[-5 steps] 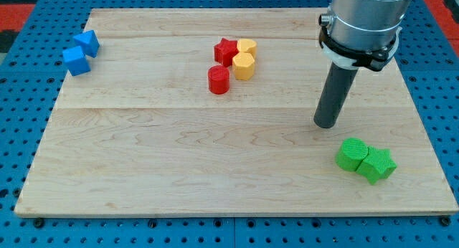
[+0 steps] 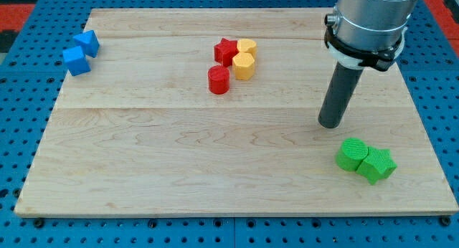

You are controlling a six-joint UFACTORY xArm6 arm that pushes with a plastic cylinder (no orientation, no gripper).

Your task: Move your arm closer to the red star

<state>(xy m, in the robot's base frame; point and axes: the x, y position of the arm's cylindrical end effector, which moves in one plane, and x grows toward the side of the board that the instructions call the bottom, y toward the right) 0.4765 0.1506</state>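
The red star (image 2: 225, 51) lies near the top middle of the wooden board (image 2: 143, 148). It touches a yellow block (image 2: 247, 47) on its right. A second yellow block (image 2: 244, 65) and a red cylinder (image 2: 219, 80) sit just below it. My tip (image 2: 330, 123) rests on the board far to the right of the red star and lower in the view, apart from every block.
Two green blocks (image 2: 352, 154) (image 2: 377, 165) lie touching each other just below and right of my tip. Two blue blocks (image 2: 87, 42) (image 2: 75, 61) sit at the top left corner. A blue pegboard surrounds the board.
My tip has shifted slightly to the right. No block has moved.
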